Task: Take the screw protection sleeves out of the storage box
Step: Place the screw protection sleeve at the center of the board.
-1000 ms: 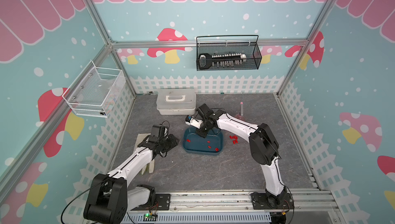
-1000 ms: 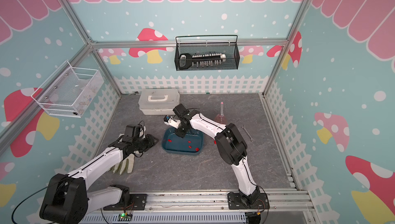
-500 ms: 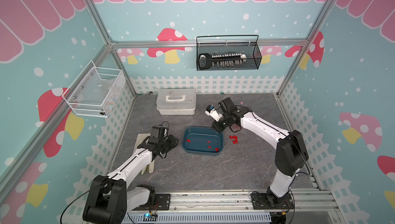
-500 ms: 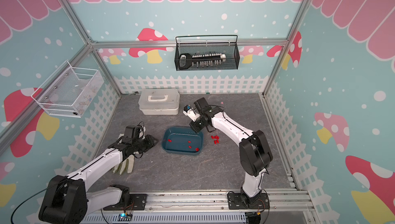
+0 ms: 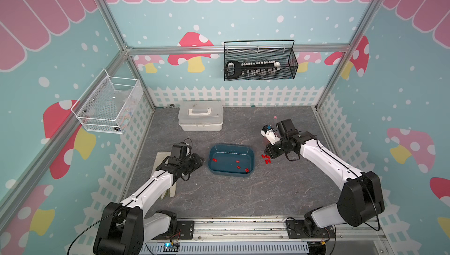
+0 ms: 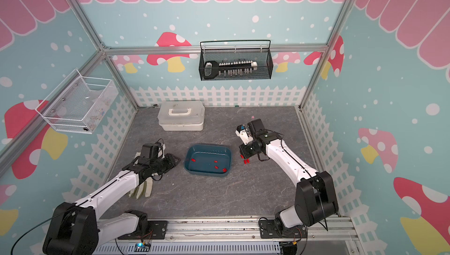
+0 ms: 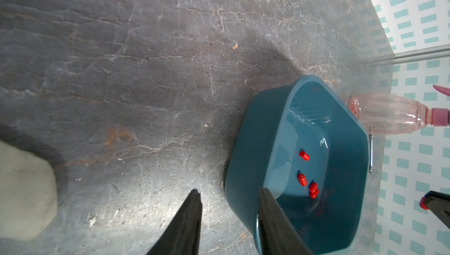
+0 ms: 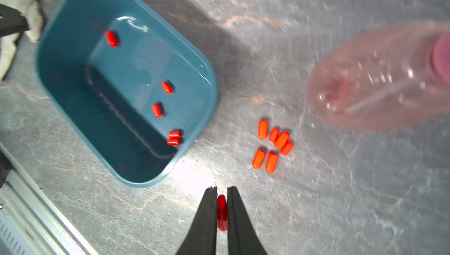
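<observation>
The fingers (image 8: pixel 207 217) of the right gripper (image 8: pixel 222 189) are pinching one red screw protection sleeve (image 8: pixel 222 211), which sits lengthwise between them. It appears to be clear of the table (image 8: pixel 341 205), though the wrist view cannot settle that. Just past the fingertips, a pile of six sleeves (image 8: pixel 271 145) lies on the bare table, close beside the short wall of the storage box (image 8: pixel 60 83) that faces the right arm. A pink spray bottle (image 8: pixel 377 78) stands near the pile.

Five sleeves (image 8: pixel 166 87) lie inside the box: one alone toward its other end, two apart in the middle, and two touching by the wall nearest the pile. The box itself sits about mid-table, well apart from the white lidded case (image 5: pixel 201 116) at the far edge.

The left gripper (image 7: pixel 229 191) waits at the box's other short end with its fingers spread and empty. One finger crosses the rim in its wrist view, and I cannot tell whether it touches.

The step in hand looks like carrying one sleeve out to the pile. The next move calls for lowering beside the pile and parting the fingers gently, since the small round sleeves may roll.
</observation>
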